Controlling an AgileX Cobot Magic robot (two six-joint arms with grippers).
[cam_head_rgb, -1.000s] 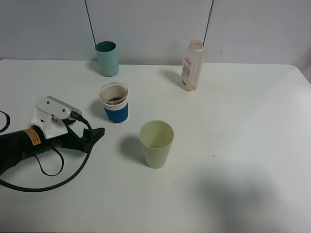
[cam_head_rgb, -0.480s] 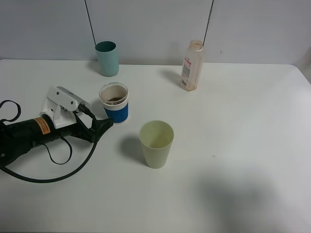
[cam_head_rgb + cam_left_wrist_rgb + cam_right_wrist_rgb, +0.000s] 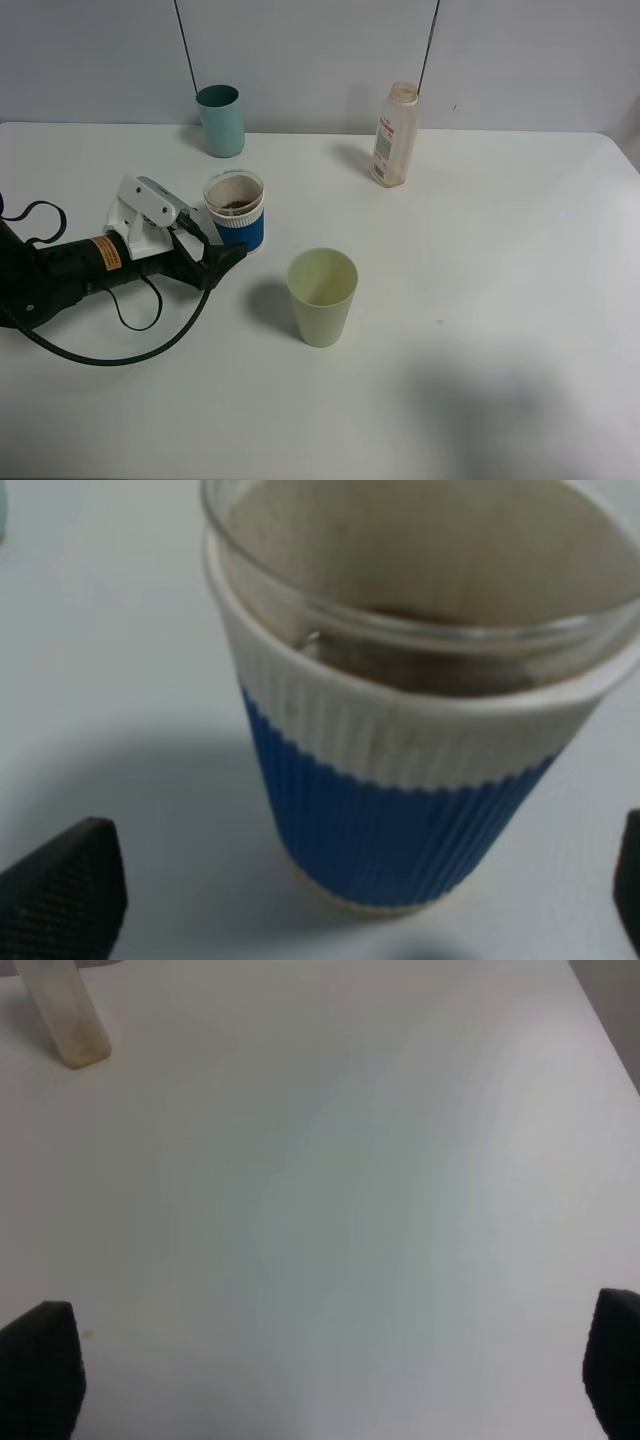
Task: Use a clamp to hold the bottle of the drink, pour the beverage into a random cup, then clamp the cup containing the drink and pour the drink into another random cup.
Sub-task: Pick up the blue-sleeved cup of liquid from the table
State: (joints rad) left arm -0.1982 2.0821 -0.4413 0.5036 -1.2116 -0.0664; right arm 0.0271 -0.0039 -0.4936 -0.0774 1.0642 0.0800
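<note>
Pale green cup (image 3: 322,297) crowds the blue-and-white cup (image 3: 236,216) at front-right, teal cup (image 3: 221,121) and bottle (image 3: 394,136) stand well behind, right side of table (image 3: 510,300) open.

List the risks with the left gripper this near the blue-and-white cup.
1. The open left gripper sits low by the blue-and-white cup; an off-centre finger could nudge or tip it and spill the beverage.
2. A hard squeeze may buckle the cup's wall and slop liquid out.
3. The pale green cup stands close and could be struck.
</note>
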